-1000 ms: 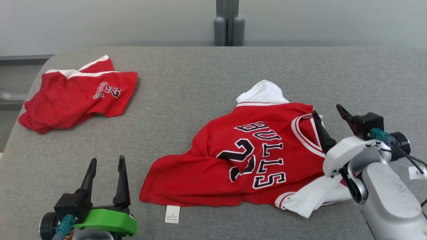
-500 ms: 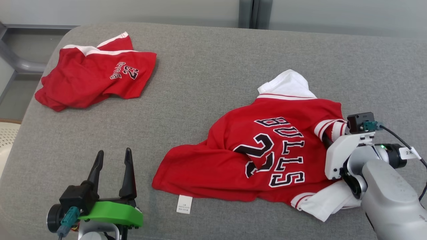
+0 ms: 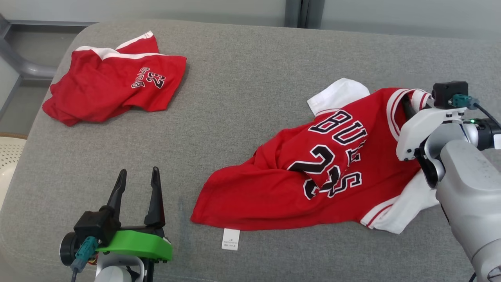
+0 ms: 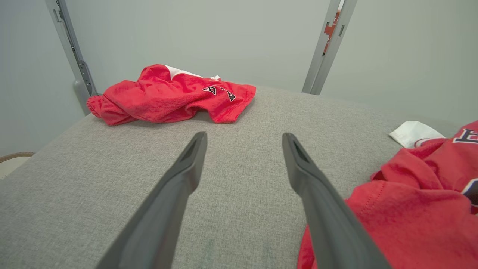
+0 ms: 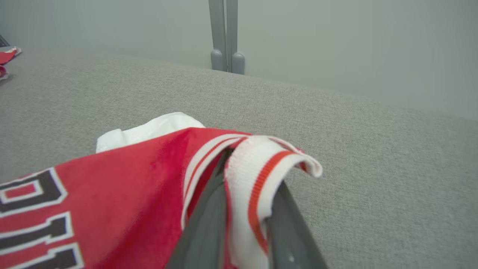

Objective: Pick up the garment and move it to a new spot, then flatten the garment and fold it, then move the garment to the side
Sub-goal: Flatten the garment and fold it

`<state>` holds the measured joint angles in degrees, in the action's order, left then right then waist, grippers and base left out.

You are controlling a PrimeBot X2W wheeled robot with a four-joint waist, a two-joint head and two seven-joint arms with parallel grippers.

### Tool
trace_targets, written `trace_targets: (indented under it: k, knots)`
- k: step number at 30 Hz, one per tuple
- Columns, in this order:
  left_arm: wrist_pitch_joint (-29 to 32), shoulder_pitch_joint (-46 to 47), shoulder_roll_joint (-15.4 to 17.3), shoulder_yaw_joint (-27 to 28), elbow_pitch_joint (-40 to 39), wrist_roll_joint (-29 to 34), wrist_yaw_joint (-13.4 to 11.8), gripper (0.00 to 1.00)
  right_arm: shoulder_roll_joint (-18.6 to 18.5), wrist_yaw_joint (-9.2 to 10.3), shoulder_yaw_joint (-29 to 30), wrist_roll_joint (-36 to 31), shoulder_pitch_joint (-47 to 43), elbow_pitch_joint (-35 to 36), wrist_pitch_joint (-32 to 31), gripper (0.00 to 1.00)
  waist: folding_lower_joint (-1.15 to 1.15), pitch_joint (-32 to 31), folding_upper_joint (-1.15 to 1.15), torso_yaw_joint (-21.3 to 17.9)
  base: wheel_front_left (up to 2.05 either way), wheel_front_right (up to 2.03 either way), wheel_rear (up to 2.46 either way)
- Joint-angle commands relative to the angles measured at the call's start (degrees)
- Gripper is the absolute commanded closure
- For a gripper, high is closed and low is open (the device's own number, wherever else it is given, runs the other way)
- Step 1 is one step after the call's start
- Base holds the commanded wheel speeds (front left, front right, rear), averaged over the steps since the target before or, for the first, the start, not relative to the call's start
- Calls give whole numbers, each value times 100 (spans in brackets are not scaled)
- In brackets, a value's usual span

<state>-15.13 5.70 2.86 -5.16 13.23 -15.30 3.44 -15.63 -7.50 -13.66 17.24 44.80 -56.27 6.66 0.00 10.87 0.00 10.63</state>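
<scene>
The garment (image 3: 313,184) is a red jersey with black lettering and white sleeves, lying crumpled on the right half of the grey cushion (image 3: 242,98). My right gripper (image 3: 411,103) is shut on its striped collar (image 5: 261,164), which folds over the fingertips, and the neck end is lifted off the cushion. The hem and its white label (image 3: 231,239) still rest on the fabric surface. My left gripper (image 3: 139,172) stands open at the lower left, nothing between its fingers (image 4: 186,175), just left of the jersey's hem (image 4: 392,209).
A second red garment (image 3: 113,86) lies bunched at the cushion's far left corner, also in the left wrist view (image 4: 168,95). A grey post (image 3: 297,11) stands behind the cushion against the wall. A pale basket (image 3: 8,156) sits beyond the left edge.
The right gripper went from open beside the collar to shut on it, then drew the neck end away. The head camera has also shifted. The left gripper stayed open.
</scene>
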Motion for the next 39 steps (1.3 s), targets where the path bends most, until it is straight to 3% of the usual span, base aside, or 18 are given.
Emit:
trace_targets:
  k: [1,11,19,26,27,29,39]
  knots:
    - [-2,30,6,15,-9,-64,-57,0,-19,2,-12,11,68,-98,101,0,0,0,0,-10,0,0,0]
    - [-2,-178,6,127,10,24,-29,0,7,2,-152,231,-758,-104,720,0,0,-300,0,-275,0,0,0]
    - [-2,-285,6,178,-24,87,7,0,-48,2,-212,650,-1724,468,777,0,0,-411,0,-473,0,0,0]
    - [-2,-219,6,127,10,115,20,0,-103,2,-217,878,-2030,830,608,0,0,-404,0,-463,0,0,0]
    - [-2,-226,6,123,15,119,28,0,-74,2,-216,933,-2069,851,546,4,0,-410,0,-450,0,0,0]
    - [-2,-250,7,127,26,119,41,0,-58,2,-233,998,-2129,894,463,100,0,-426,0,-420,0,0,0]
    - [-2,-469,7,216,29,109,-16,0,-93,2,-76,1023,-2440,1257,683,100,0,-590,0,-539,0,0,0]
